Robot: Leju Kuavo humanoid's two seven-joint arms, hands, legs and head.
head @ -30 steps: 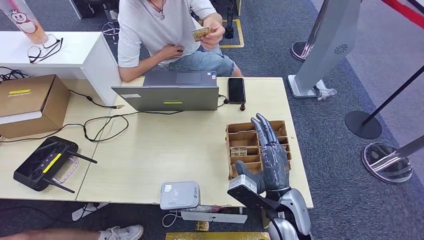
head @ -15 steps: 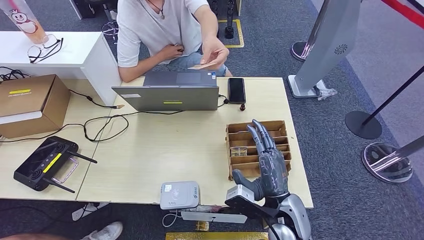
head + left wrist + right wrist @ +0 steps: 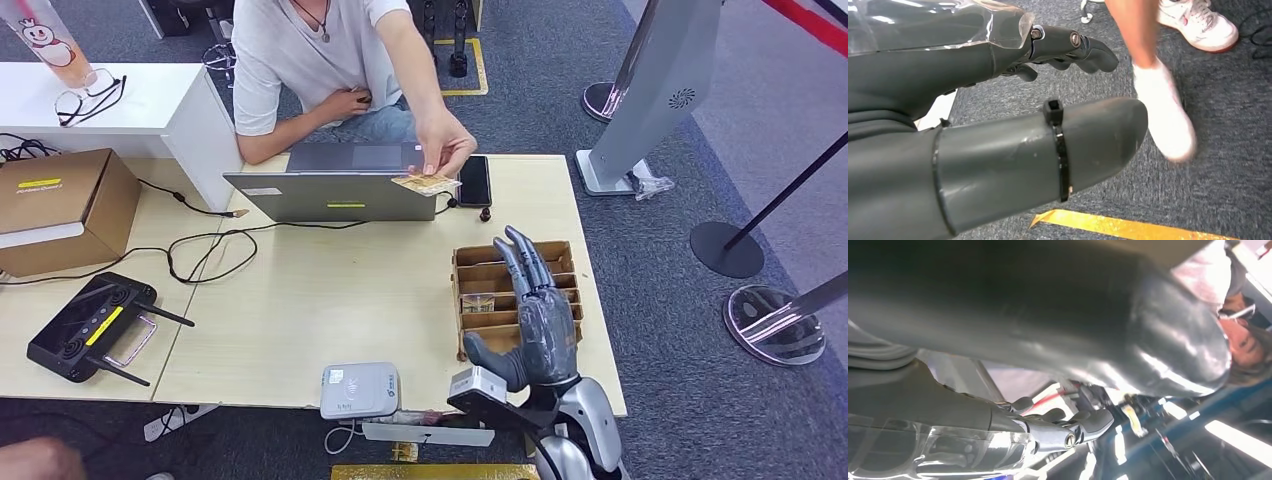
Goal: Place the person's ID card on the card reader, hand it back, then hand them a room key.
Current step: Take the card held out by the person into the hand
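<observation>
We are seeing our right hand [image 3: 535,315] hovering empty, fingers spread and raised, over the wooden divided tray [image 3: 470,262] at the right end of the counter [image 3: 330,290]. The person's hand [image 3: 445,150] is holding the ID card [image 3: 425,184] out over the counter, just beside the laptop [image 3: 345,182] and the black phone [image 3: 473,180], well apart from our hand and from the white card reader [image 3: 359,390] at the counter's near edge. Our left hand [image 3: 998,100] is hanging over grey carpet, holding nothing, its fingers loosely bent.
</observation>
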